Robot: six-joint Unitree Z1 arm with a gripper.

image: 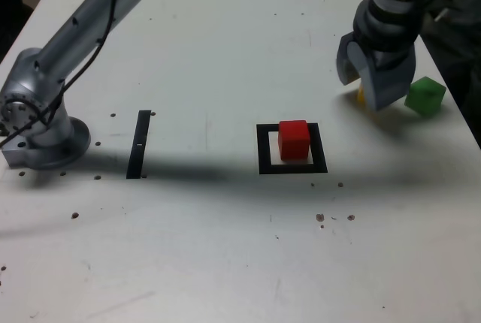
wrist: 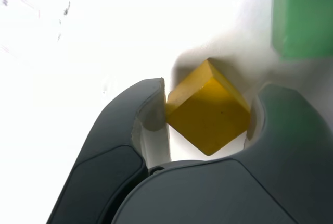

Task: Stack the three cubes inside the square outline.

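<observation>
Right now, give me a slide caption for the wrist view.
Tool closed on the yellow cube corner to corner, green cube just beyond.

Arm outstretched, fingers (wrist: 156,114) down, pressed against a held block.

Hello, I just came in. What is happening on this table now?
A single robot arm is stacking cubes. The red cube already sits inside the square outline. The end effector is down at the exterior view's right, its jaws closed around the yellow cube, which they touch at its corners. The green cube waits just beside it.
</observation>
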